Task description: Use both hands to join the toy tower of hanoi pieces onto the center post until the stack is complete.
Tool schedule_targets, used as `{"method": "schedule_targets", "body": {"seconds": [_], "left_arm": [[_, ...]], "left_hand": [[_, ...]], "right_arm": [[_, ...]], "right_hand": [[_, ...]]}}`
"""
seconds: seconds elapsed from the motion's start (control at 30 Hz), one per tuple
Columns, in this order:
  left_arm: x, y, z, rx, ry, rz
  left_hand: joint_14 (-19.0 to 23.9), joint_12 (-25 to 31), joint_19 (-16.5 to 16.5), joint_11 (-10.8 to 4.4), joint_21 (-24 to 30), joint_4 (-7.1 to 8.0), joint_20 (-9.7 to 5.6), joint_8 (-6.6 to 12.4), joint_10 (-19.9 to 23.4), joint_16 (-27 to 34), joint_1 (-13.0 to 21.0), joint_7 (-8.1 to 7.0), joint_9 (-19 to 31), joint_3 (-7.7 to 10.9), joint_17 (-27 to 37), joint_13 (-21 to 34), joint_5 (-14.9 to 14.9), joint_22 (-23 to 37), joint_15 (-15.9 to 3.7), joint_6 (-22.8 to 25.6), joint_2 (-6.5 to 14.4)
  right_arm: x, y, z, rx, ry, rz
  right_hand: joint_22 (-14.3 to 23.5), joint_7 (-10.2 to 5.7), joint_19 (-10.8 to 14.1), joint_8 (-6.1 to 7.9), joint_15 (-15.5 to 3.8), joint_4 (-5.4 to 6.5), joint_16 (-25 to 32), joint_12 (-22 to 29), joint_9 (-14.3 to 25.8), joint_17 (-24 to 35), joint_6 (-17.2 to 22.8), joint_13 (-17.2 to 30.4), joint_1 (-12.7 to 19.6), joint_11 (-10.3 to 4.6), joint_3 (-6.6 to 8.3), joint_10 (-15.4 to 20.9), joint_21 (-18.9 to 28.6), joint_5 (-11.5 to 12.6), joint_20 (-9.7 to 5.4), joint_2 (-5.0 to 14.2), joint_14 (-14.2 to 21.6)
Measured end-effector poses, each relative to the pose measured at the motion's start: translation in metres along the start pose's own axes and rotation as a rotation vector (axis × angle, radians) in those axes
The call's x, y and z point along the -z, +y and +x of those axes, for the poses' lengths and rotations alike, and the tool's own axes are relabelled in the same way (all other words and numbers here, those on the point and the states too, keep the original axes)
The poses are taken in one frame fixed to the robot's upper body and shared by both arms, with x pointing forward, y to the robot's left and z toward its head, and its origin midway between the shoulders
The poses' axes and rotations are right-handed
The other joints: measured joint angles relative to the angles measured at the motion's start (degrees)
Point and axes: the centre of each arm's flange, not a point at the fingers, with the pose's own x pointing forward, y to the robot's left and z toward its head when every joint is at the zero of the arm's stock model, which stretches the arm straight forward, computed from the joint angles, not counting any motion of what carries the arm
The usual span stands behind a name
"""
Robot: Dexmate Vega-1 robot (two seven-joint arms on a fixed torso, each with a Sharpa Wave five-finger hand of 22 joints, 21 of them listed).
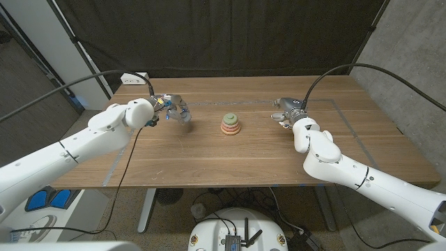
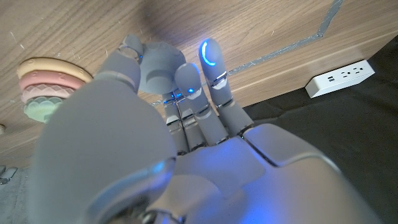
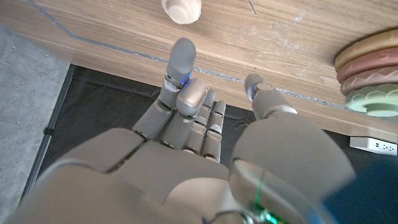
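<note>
We see ring stack (image 1: 231, 123) on worktop (image 1: 209, 160) between both hands' fingers; rings likely light, stiff, smooth; grip rims. Left hand (image 1: 172, 111) fingers curled around a grey object; right hand (image 1: 287, 111) fingers apart.

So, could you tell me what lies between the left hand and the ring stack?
Only bare table: the head view shows nothing between the left hand and ring stack.

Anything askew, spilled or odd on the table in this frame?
One thing stands out: a small cream piece lies loose on the table, apart from the ring stack. The stack itself looks upright and tidy. Left hand holds a grey object; right hand holds nothing.
</note>
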Motion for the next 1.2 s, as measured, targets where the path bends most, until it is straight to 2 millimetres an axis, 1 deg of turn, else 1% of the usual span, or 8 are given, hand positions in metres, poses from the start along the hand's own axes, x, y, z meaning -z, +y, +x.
{"method": "schedule_targets", "body": {"seconds": [0.1, 0.4, 0.5, 0.6, 0.7, 0.8, 0.87, 1.2], "left_arm": [[-0.001, 0.003, 0.000, -0.004, -0.007, -0.001], [-0.005, 0.010, 0.001, -0.016, -0.032, 0.000], [-0.007, 0.012, 0.002, -0.021, -0.042, 0.001], [-0.008, 0.014, 0.003, -0.026, -0.047, 0.001], [-0.010, 0.016, 0.005, -0.030, -0.057, 0.000], [-0.014, 0.017, 0.007, -0.034, -0.070, -0.002], [-0.016, 0.018, 0.008, -0.035, -0.079, -0.003], [-0.031, 0.024, 0.015, -0.046, -0.126, 0.001]], "left_hand": [[0.0, -0.1, 0.0, -0.28, 0.0, 0.00, 0.00, -0.01, 0.3, 0.0, -0.2, -0.01, 0.0, 0.00, 0.0, 0.3, 0.0, 0.0, 0.00, 0.0, -0.2], [0.0, -0.3, 0.0, -0.28, 0.0, 0.00, 0.00, -0.23, 0.3, -0.2, -0.5, 0.33, 0.0, 0.00, 0.0, 0.6, 0.0, 0.0, 0.00, 0.3, -0.5], [0.0, -0.3, 0.0, -0.57, 0.0, 0.00, 0.00, -0.24, 0.6, -0.2, -0.4, 0.11, 0.2, -0.01, 0.0, 0.6, 0.0, 0.0, 0.00, 0.6, -0.6], [0.0, -0.5, 0.0, -0.44, 0.0, 0.01, 0.00, -0.42, 0.9, -0.2, -0.4, 0.04, 0.3, -0.01, 0.1, 0.5, -0.2, 0.0, 0.00, 0.6, -0.6], [0.0, -0.7, 0.0, -0.48, 0.0, 0.01, 0.00, -0.42, 1.1, -0.4, -0.4, 0.04, 0.3, -0.01, 0.1, 0.4, -0.2, 0.0, 0.00, 0.6, -0.6], [0.0, -0.7, 0.0, -0.48, 0.0, 0.01, 0.00, -0.44, 1.1, -0.6, -0.3, 0.05, 0.3, -0.01, 0.1, 0.5, -0.2, 0.0, 0.00, 0.7, -0.7], [0.0, -0.7, 0.0, -0.48, 0.0, 0.01, 0.00, -0.46, 1.1, -0.6, -0.3, 0.23, 0.3, -0.01, 0.1, 0.6, -0.1, 0.0, 0.00, 0.8, -0.7], [0.0, -1.0, 0.0, -0.58, 0.0, 0.01, 0.00, -0.55, 1.2, -0.8, 0.0, 0.11, 0.2, -0.01, 0.2, 0.7, 0.0, 0.0, 0.00, 1.2, -0.7]], "right_arm": [[0.000, 0.000, 0.000, 0.000, 0.002, 0.000], [0.001, 0.000, 0.000, -0.003, 0.007, 0.001], [0.001, 0.000, 0.000, -0.004, 0.008, 0.001], [0.002, 0.000, 0.000, -0.004, 0.011, 0.001], [0.003, 0.000, 0.000, -0.006, 0.013, 0.002], [0.003, 0.001, -0.001, -0.008, 0.016, 0.003], [0.004, 0.001, -0.001, -0.007, 0.016, 0.006], [0.007, 0.001, -0.003, 0.001, 0.023, 0.014]], "right_hand": [[0.0, 0.00, 0.0, 0.00, 0.00, 0.00, 0.0, 0.0, 0.0, 0.0, 0.0, 0.0, 0.0, 0.00, 0.00, 0.0, 0.0, 0.0, 0.00, 0.00, 0.0], [0.0, 0.00, 0.0, 0.00, 0.00, 0.00, 0.0, 0.0, 0.0, 0.0, 0.0, 0.1, 0.0, 0.00, 0.00, 0.0, 0.0, 0.0, 0.00, 0.00, 0.0], [0.0, 0.00, 0.0, 0.00, 0.00, 0.00, 0.0, 0.0, 0.0, 0.0, 0.0, 0.3, 0.0, 0.00, 0.00, 0.0, 0.0, 0.0, 0.00, 0.00, 0.0], [0.0, 0.00, 0.0, 0.00, 0.00, 0.00, 0.0, 0.0, 0.0, 0.0, 0.0, 0.3, 0.0, -0.01, 0.00, 0.0, 0.0, 0.0, 0.00, 0.00, 0.0], [0.0, 0.00, 0.0, 0.00, 0.00, 0.00, 0.0, 0.0, 0.0, 0.0, 0.0, 0.3, 0.0, -0.42, 0.00, 0.4, 0.0, 0.0, 0.00, 0.01, 0.0], [0.0, -0.33, 0.0, 0.00, 0.00, 0.00, 0.0, 0.0, 0.0, 0.0, 0.3, 0.3, 0.0, -0.42, 0.00, 0.4, 0.0, 0.0, 0.00, 0.01, 0.0], [0.0, -0.14, 0.0, 0.23, 0.00, 0.00, 0.0, 0.0, 0.0, 0.0, 0.5, 0.3, -0.5, -0.42, 0.00, 0.4, 0.0, 0.0, 0.00, 0.53, 0.0], [0.0, 0.25, 0.0, 0.23, 0.00, 0.00, 0.0, 0.0, 0.0, 0.0, 0.9, 0.3, -0.5, -0.42, 0.00, 0.4, 0.0, 0.0, 0.00, 0.54, 0.0]]}}
